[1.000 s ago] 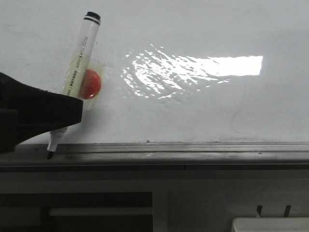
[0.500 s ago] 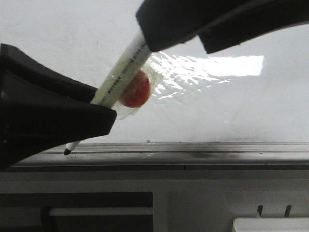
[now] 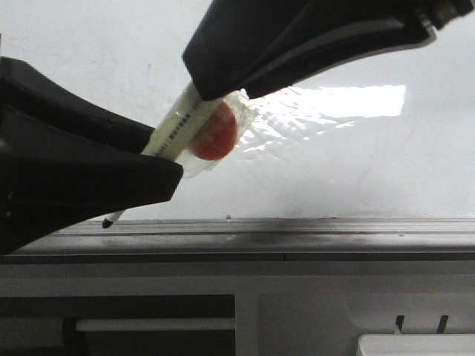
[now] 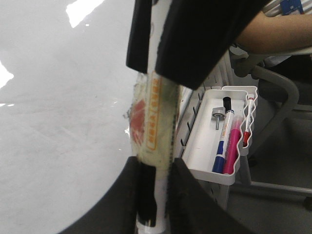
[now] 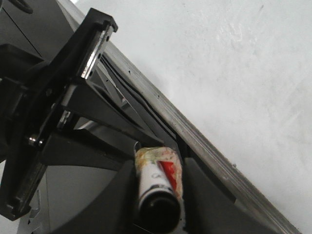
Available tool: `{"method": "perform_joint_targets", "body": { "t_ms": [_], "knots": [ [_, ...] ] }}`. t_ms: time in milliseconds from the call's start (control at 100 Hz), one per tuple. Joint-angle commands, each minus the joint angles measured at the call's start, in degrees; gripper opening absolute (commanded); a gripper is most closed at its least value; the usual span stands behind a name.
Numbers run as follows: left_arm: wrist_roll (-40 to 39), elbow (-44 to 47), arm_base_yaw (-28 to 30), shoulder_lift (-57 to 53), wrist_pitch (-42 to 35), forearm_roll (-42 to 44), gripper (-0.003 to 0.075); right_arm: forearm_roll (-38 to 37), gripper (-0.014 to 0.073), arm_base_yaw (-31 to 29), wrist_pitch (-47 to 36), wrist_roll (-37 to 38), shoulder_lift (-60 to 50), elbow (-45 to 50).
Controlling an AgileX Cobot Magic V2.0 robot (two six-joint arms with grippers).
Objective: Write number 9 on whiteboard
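Whiteboard (image 3: 334, 163) behind both marker-clamping grippers

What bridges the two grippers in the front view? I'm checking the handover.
The marker pen, with a red disc taped to it, spans the gap between the left gripper and right gripper.

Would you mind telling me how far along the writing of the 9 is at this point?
Nothing is written yet: the whiteboard shows only glare, no number 9. In hand: the marker is gripped near its tip by the left gripper and at its top by the right gripper, apparently a handover. All the writing remains.
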Motion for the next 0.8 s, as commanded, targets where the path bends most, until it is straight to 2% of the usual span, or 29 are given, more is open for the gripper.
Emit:
{"method": "perform_joint_targets", "body": {
  "t_ms": [0, 80, 200, 250, 380, 450, 620, 790],
  "knots": [
    [-0.1, -1.73, -0.08, -1.05, -4.83, -0.69, -0.002, 0.12, 0.0048, 0.05, -4.41, -0.85, -0.73, -2.14],
    [-0.1, -1.73, -0.08, -1.05, -4.83, -0.69, -0.002, 0.12, -0.0021, 0.05, -4.41, -0.85, -0.73, -2.14],
    [-0.1, -1.73, -0.08, -1.05, -4.83, -0.69, -0.0009, 0.12, -0.0067, 0.05, -4.41, -0.85, -0.73, -2.14],
    [-0.1, -1.73, -0.08, -1.05, -4.83, -0.69, 0.0034, 0.12, -0.0071, 0.05, -4.41, -0.85, -0.73, -2.14],
    [-0.21, -1.73, -0.08, -1.05, -4.83, -1.35, 0.0231, 0.12, -0.0071, 0.05, -4.52, -0.85, -0.73, -2.14],
    [-0.33, -1.73, -0.08, -1.05, -4.83, -2.52, 0.0283, 0.12, -0.0071, 0.05, -4.52, -0.85, -0.73, -2.14],
    [-0.33, -1.73, 0.04, -4.4, -2.43, -3.06, 0.0284, 0.12, -0.0071, 0.05, -4.68, -0.85, -0.73, -2.14],
    [-0.33, -1.73, 0.04, -12.69, 3.82, -8.48, 0.0284, 0.12, -0.0071, -0.17, -4.79, -0.85, -0.73, -2.14]
  ]
}}
